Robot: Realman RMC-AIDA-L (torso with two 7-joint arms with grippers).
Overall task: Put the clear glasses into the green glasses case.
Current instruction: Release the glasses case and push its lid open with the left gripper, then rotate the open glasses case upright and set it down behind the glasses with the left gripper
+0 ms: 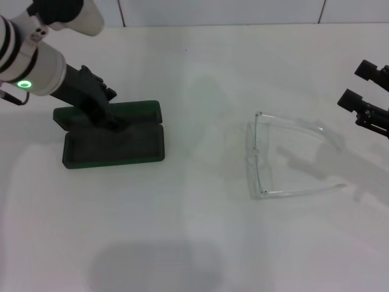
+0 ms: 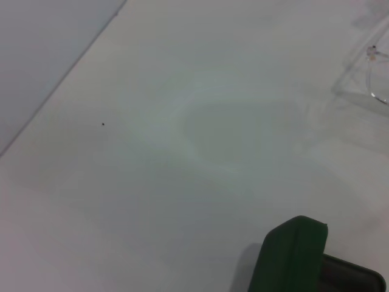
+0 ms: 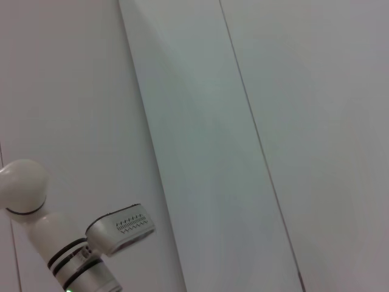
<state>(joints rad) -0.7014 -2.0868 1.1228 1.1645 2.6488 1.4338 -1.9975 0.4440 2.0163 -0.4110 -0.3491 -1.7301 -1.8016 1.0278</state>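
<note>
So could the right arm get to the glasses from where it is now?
Probably yes. The right gripper sits at the table's right edge, close to the clear glasses, with only bare table between. The left gripper is away at the green case.

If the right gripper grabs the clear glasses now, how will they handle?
The clear glasses look thin and light, so they would probably slide on the smooth white table if nudged. Their long arms are spread open and likely flex. The smooth plastic could slip; the right gripper should close gently.

Head view overhead; left wrist low beside green glasses case (image 2: pixel 292 255) (shared).
</note>
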